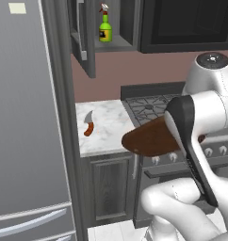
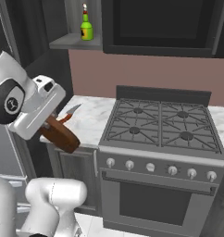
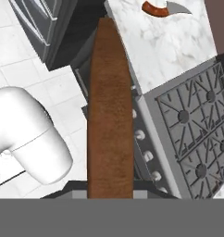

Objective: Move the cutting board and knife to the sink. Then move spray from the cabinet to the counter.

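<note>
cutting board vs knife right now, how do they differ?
The cutting board is up off the surface, held in the hand out past the counter's front edge; the knife lies flat on the counter. The board is plain dark reddish-brown wood and much longer; the knife is small, with a grey blade and orange-red handle. Neither is at a sink yet.

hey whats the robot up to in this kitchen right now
The robot arm is holding the cutting board in its fingers, lifted off the counter and out in front of the lower cabinets beside the stove. The knife lies on the marble counter, untouched. Up in the open wall cabinet, the green spray stands on the shelf. No sink is in sight.
</note>
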Robot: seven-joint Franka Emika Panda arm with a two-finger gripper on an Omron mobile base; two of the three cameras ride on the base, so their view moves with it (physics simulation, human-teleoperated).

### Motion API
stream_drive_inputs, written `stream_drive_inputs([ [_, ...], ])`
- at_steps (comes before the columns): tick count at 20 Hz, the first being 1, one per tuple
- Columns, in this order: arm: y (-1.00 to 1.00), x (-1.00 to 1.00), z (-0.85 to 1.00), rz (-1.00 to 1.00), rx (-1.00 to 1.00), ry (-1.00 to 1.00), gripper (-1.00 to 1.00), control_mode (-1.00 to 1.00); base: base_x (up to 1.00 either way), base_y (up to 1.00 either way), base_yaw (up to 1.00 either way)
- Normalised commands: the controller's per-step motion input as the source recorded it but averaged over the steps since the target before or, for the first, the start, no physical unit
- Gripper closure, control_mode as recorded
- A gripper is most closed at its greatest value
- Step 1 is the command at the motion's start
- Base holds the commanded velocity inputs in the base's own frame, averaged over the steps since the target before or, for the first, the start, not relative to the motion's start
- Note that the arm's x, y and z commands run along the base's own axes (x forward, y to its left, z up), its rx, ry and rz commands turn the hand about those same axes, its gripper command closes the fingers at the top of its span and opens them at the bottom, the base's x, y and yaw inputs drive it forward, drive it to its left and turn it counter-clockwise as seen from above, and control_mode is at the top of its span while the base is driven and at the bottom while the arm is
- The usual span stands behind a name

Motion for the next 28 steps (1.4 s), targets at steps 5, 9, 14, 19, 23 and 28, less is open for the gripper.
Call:
stream_drive_inputs([
  [5, -0.17, 0.00, 0.00, 0.13, 0.04, 0.00, 1.00, -1.00, 0.00, 0.00, 0.00],
  [9, -0.15, 0.00, 0.02, 0.02, 0.04, 0.03, 1.00, -1.00, 0.00, 0.00, 0.00],
  [14, -0.02, 0.03, 0.01, 0.01, 0.05, 0.15, 1.00, -1.00, 0.00, 0.00, 0.00],
  [19, 0.00, 0.14, 0.01, 0.00, 0.04, 0.08, 1.00, -1.00, 0.00, 0.00, 0.00],
  [23, 0.00, 0.24, 0.04, 0.04, 0.08, 0.04, 1.00, -1.00, 0.00, 0.00, 0.00],
  [28, 0.00, 0.33, 0.02, 0.08, 0.08, 0.06, 1.00, -1.00, 0.00, 0.00, 0.00],
])
